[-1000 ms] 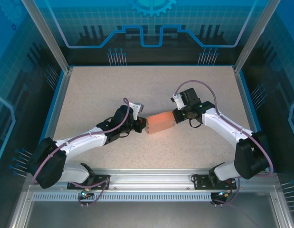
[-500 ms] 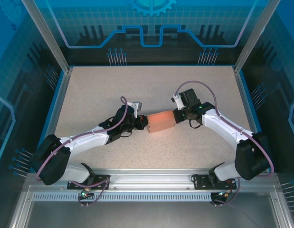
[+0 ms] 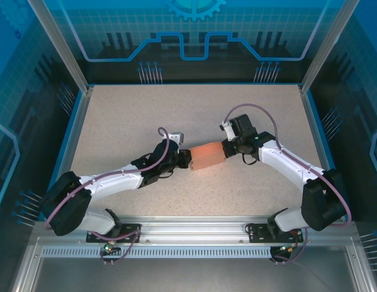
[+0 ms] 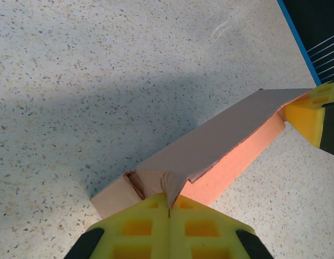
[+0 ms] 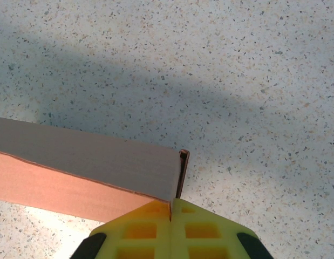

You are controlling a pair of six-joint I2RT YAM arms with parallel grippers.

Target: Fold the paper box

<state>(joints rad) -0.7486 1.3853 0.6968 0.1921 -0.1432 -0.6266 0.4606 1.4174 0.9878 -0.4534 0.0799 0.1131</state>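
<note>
1. Underneath, spanning the whole cell: speckled table (image 3: pixel 115 115).
2. Near its centre, held up between both grippers: salmon paper box (image 3: pixel 206 157), folded into a long block.
3. At the box's left end: left gripper (image 3: pixel 186 159), jaws pressed together, tips touching a creased end flap.
4. At the opposite end: right gripper (image 3: pixel 226 149), jaws likewise pressed together, tips against the box's corner.

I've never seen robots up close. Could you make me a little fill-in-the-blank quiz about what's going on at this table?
1. The paper box is held above a table whose surface is ____ (plain or speckled).
2. Seen from above, the box is ____ in colour.
3. The left fingers and right fingers have pads coloured ____.
4. Each pair of fingers, at opposite ends of the box, is ____ (open or shut).

Missing words: speckled; orange; yellow; shut.
</note>
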